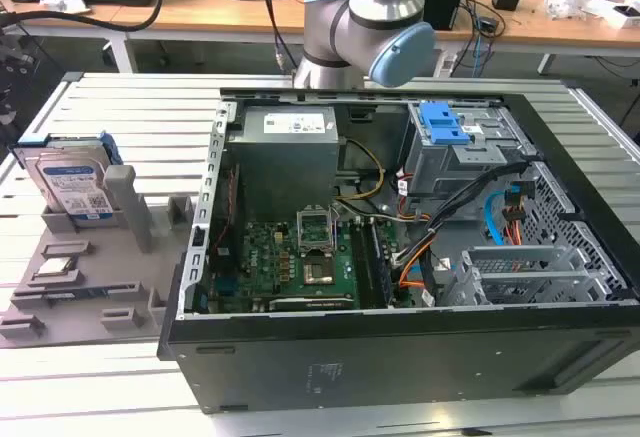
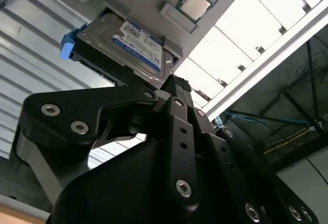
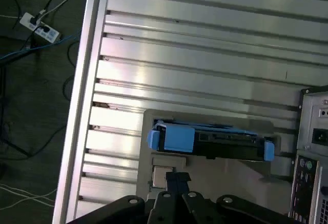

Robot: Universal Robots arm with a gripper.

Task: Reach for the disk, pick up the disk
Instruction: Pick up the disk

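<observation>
Disk [image 1: 70, 182] stands on edge in a grey holder tray [image 1: 95, 267], just beyond the pincer [image 2: 176, 84] tips and clear of them. Its fingers are pressed together, gripping nothing, above the tray near a small silver chip [image 3: 161, 175].

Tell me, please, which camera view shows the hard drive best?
The exterior view: the hard drive stands tilted in the grey holder, its labelled face turned to the camera. The second wrist view shows the label and blue bracket, partly hidden by the holder. The first wrist view shows its edge with the bracket.
</observation>
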